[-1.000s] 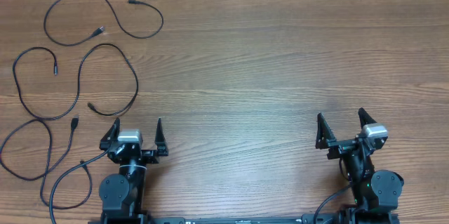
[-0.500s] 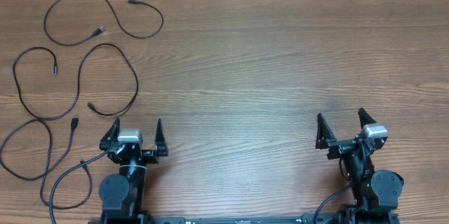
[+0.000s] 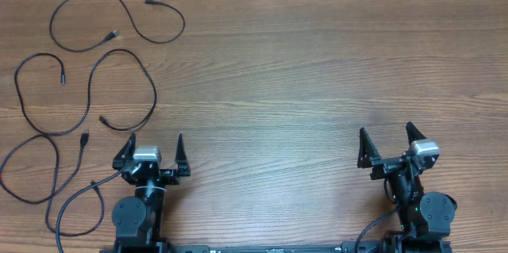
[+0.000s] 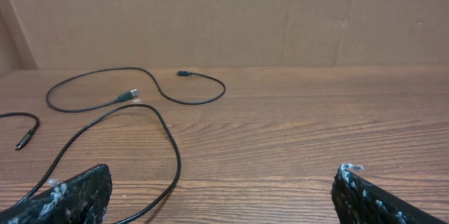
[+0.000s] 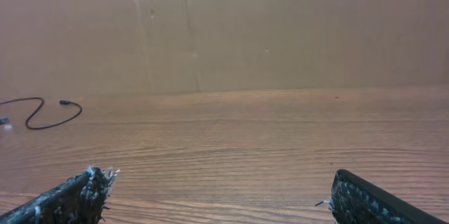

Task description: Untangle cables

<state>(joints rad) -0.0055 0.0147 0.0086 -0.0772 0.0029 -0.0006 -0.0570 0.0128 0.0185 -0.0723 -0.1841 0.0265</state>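
Three thin black flexible cables (image 3: pixel 87 94) sit grouped at about 10 o'clock on your brown wood-grain table (image 3: pixel 317 70). From overhead the middle and near cables cross at the left, so I wouldn't call this sorted yet. Your left gripper (image 3: pixel 152 151) at 7 o'clock and right gripper (image 3: pixel 386 143) at 5 o'clock both have their jaws spread wide with nothing in them.

What can bite you: the near cable (image 3: pixel 57 162) runs right next to the thicker black cord (image 3: pixel 79 192) coming off the left arm base. It may even lie over it, I can't tell. Reach in at 8 o'clock and you could pinch the wrong one, or drag the arm's cord through that loop and knot things up further. Sweep low over the middle cable (image 3: pixel 154 98) and you'd shove its loop onto the far cable (image 3: pixel 51 24). They also lie flat on the wood, so a shallow pinch probably slips off.

Lay of things: the far cable and middle cable stretch mostly 9-to-3. The near cable runs more 12-to-6, with its free plug at the 12 end. Which way the tiny plugs face is too small to call.
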